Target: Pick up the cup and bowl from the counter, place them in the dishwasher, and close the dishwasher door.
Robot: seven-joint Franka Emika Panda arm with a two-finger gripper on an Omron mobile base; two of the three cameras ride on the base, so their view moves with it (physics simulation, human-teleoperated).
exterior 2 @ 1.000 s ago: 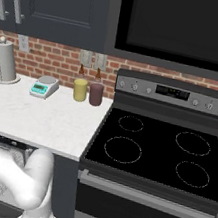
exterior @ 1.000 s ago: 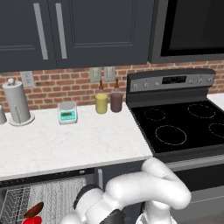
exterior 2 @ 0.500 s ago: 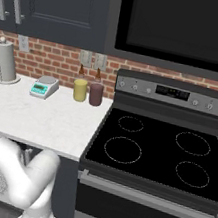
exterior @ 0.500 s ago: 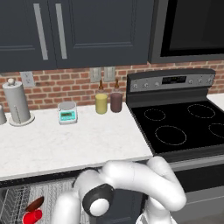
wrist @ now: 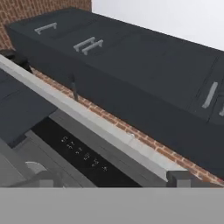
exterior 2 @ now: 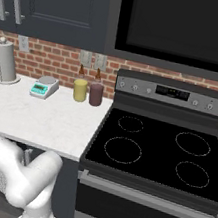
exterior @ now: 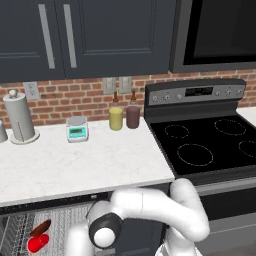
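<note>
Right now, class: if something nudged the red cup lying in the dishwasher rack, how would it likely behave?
The red cup seems to lie on its side in the rack, so it would probably roll a little. Small and thin-looking, it is likely light and easily shifted. The rack's wires may stop it going far.

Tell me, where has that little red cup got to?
In the left base view the cup lies at the lower left, on the dishwasher wire rack below the counter edge, right beside the reddish-brown bowl.
</note>
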